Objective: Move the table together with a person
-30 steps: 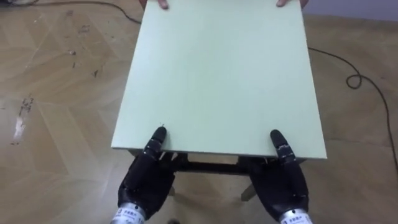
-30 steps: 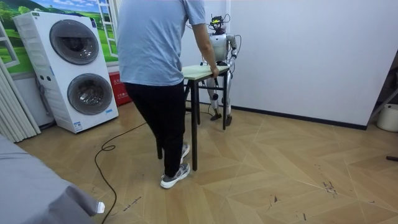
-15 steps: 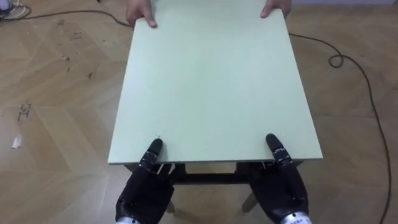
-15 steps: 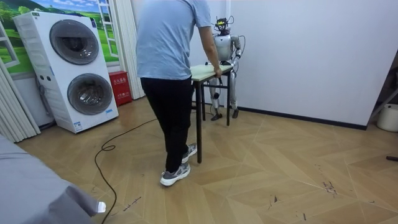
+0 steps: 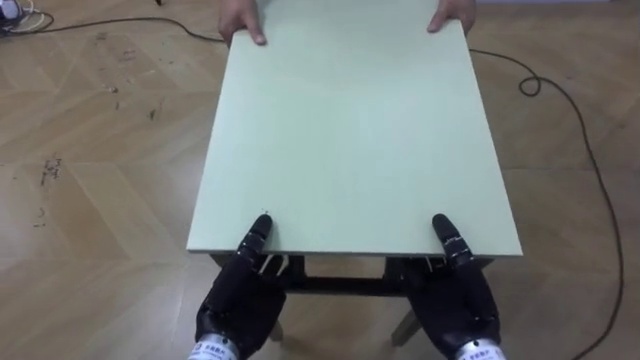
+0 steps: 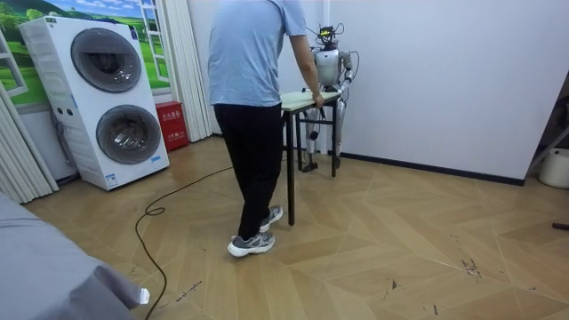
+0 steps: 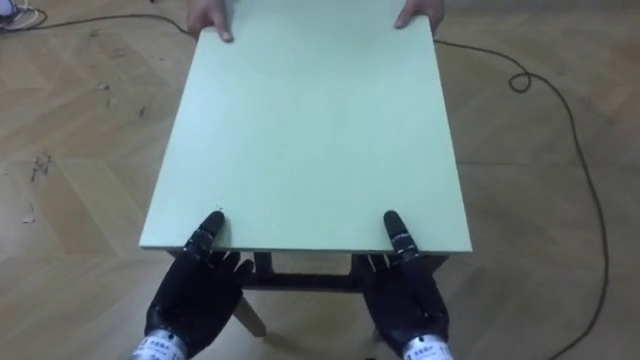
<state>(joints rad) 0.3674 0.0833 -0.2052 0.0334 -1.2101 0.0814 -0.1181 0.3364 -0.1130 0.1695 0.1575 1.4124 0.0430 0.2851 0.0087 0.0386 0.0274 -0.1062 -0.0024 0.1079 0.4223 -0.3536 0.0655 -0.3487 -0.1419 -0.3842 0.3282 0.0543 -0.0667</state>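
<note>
A: Where is the table (image 5: 350, 130) right now?

B: In the middle of the eye views, a pale green top running from the lower edge up to the top of the frame. In the room view it sits between the robot and the person (image 6: 253, 80), in the upper centre near the white wall.

A: How does the robot hold it?

B: By the near edge. The left hand (image 5: 238, 298) is at the lower left and the right hand (image 5: 458, 302) at the lower right. Each lays its thumb over the top, with the rest of the hand tucked beneath the board, so the edge is clamped between them.

A: Why so far apart?

B: Probably to keep the top level and stop it twisting.

A: And the person?

B: The person's hands (image 5: 243, 20) grip the two far corners at the top of the frame, mirroring the robot's hold. I can't tell whether the legs are clear of the floor.
</note>
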